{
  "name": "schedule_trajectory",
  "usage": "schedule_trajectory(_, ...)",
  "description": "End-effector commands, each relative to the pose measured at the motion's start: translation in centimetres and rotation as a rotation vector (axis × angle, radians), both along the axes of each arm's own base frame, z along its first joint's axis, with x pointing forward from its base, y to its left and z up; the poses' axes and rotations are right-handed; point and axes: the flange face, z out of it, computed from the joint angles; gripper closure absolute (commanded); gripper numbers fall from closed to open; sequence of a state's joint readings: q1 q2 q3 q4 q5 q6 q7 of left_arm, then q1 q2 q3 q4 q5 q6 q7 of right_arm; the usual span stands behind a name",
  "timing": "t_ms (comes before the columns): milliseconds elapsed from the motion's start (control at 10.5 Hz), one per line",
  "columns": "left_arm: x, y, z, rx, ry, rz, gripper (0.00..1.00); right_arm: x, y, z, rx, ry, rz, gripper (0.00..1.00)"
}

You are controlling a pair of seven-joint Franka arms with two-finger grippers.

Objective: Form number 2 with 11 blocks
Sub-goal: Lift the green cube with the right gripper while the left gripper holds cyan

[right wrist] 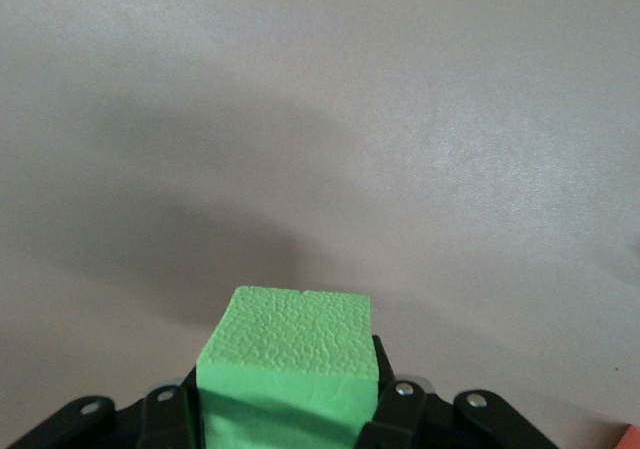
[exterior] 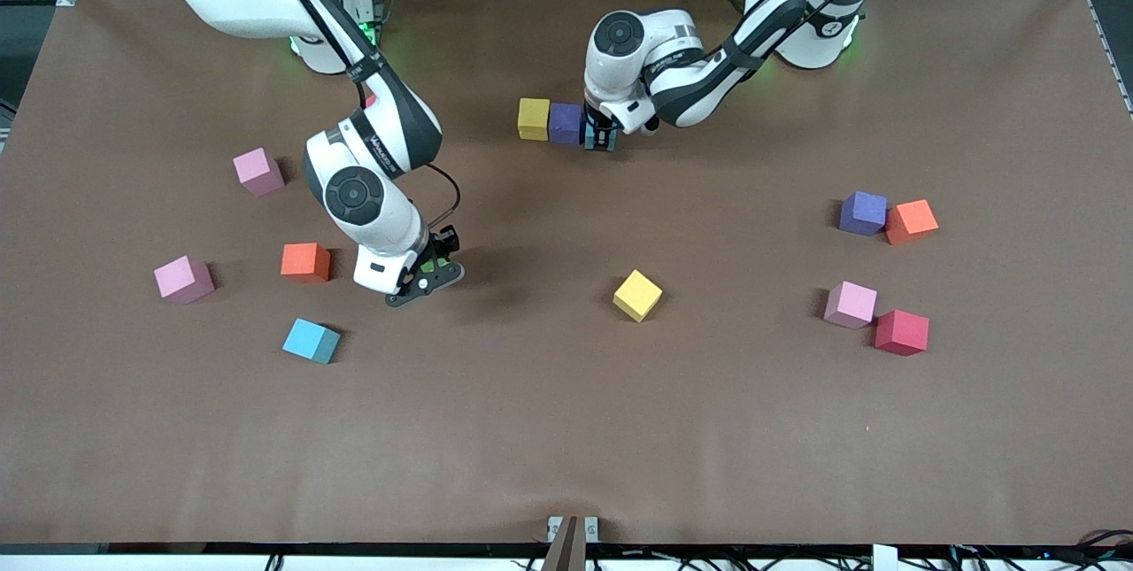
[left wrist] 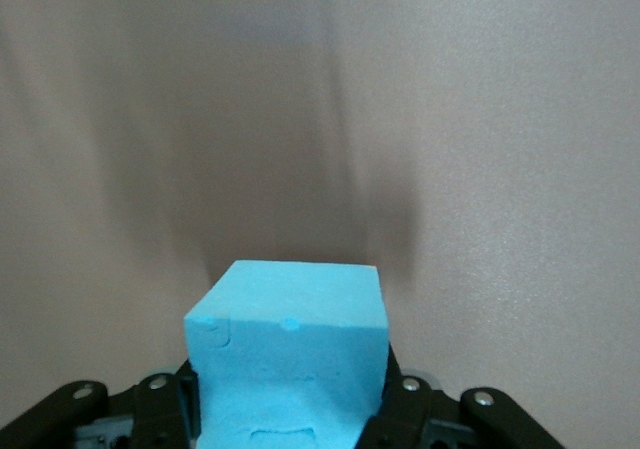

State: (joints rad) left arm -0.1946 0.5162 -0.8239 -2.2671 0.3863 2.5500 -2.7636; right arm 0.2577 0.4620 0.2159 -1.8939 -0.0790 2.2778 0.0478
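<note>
Left gripper (exterior: 600, 141) fingers (left wrist: 400, 409) clamped on light blue block (left wrist: 290, 364), low at desk (exterior: 566, 429), touching purple block (exterior: 566, 122) that sits against yellow block (exterior: 533, 119): first row of number 2, only partly built.

Right gripper (exterior: 431, 273) fingers (right wrist: 395, 414) closed on green block (right wrist: 290, 364), over bare desk beside orange block (exterior: 305, 261).

Loose blocks scattered toward both desk ends.

Risk: foam may cling to fingers on release and drag row crooked; sideways push could shove purple and yellow out of line. Green block's arrival could bump left arm.
</note>
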Motion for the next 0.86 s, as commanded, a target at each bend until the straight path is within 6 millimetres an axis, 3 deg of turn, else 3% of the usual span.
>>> schedule_trajectory(0, -0.7, -0.8, 0.1, 0.029, -0.023, 0.12, 0.8, 0.5, 0.0, 1.3, 0.007, -0.016, 0.006, 1.0)
schedule_trajectory(761, -1.7, -1.2, -0.3, 0.035, -0.013, 0.12, 0.78, 2.9, -1.5, 4.2, 0.034, -0.076, -0.052, 1.0)
